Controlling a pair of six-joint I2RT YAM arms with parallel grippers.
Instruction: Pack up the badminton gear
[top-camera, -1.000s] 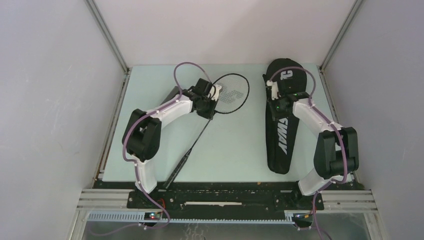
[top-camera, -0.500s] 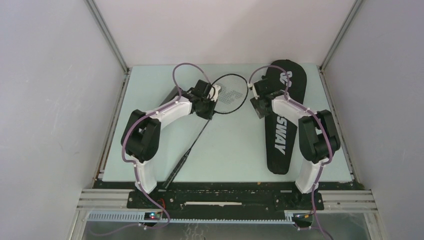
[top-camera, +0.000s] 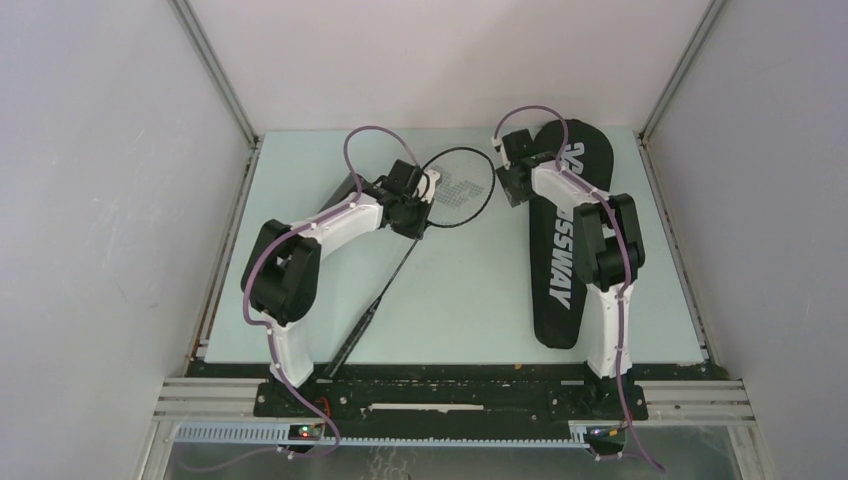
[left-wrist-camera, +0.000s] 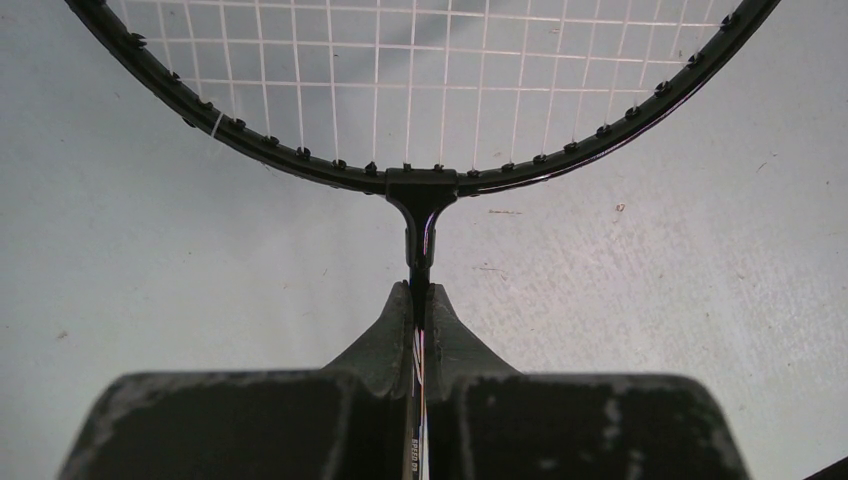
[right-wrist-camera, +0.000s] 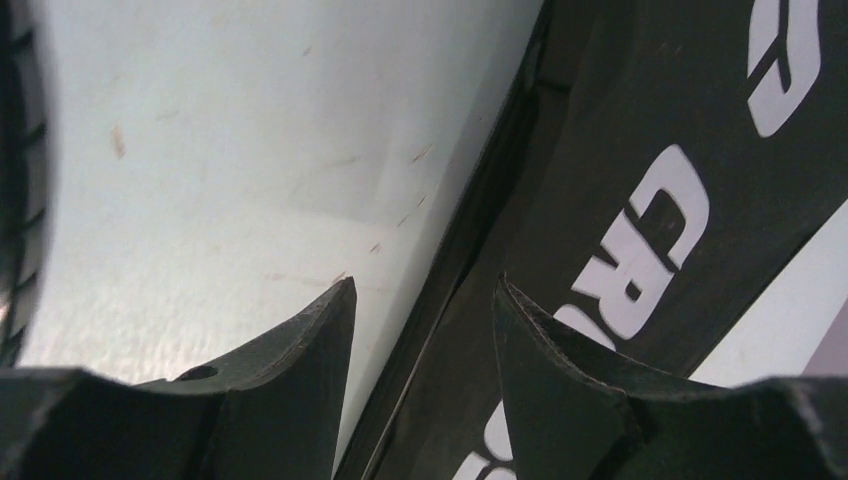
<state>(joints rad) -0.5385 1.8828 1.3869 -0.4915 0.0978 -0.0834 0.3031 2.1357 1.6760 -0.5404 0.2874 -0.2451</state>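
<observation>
A thin black racket (top-camera: 400, 265) lies slantwise on the pale table, its head (top-camera: 458, 187) at the back. My left gripper (top-camera: 415, 213) is shut on the racket's shaft (left-wrist-camera: 419, 262) just below the head (left-wrist-camera: 420, 186). The black racket bag (top-camera: 560, 270) with white lettering lies lengthwise on the right. My right gripper (top-camera: 510, 187) is open, its jaws astride the bag's left edge (right-wrist-camera: 455, 270) near the wide top end. Only one racket shows. No shuttlecocks and no tube are in view.
Grey walls close in the table (top-camera: 470, 290) on the left, back and right. The racket handle (top-camera: 347, 350) reaches the table's near edge by the left arm's base.
My right arm has moved toward the back along the bag's left edge. The bag has shifted a little. The left arm and racket have stayed put.
</observation>
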